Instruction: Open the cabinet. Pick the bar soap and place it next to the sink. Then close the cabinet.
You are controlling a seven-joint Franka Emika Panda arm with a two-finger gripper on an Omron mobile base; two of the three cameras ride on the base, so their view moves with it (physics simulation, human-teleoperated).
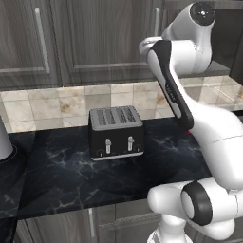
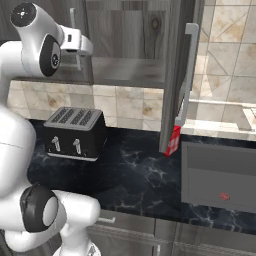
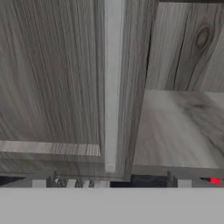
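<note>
Several risks, taken from the lower edge of the base views upward and back:

- Low in the left base view, the arm's shoulder is at the countertop's front edge, well right of the toaster (image 1: 116,130). A wide swing toward the sink (image 2: 186,172) could knock the toaster.
- At right centre of the right base view, the cabinet (image 2: 125,30) has its right door (image 2: 172,75) swung out edge-on. A slim red-and-white box (image 2: 173,140) stands just behind the door's lower corner. Closing the door carelessly, or reaching round it, might tip the box.
- Up in the hand view, the gripper (image 3: 111,182) faces the closed left door (image 3: 52,78). Its jaws are spread wide and hold nothing, and they straddle the line of the silver handle (image 3: 113,83). Pushing straight on would ram the door rather than enter the opening.
- Farthest back, in the right half of the hand view, lies the pale shelf (image 3: 179,127). I cannot tell where the bar soap lies. A reach made without finding it first would likely close on air or scrape the shelf.
</note>
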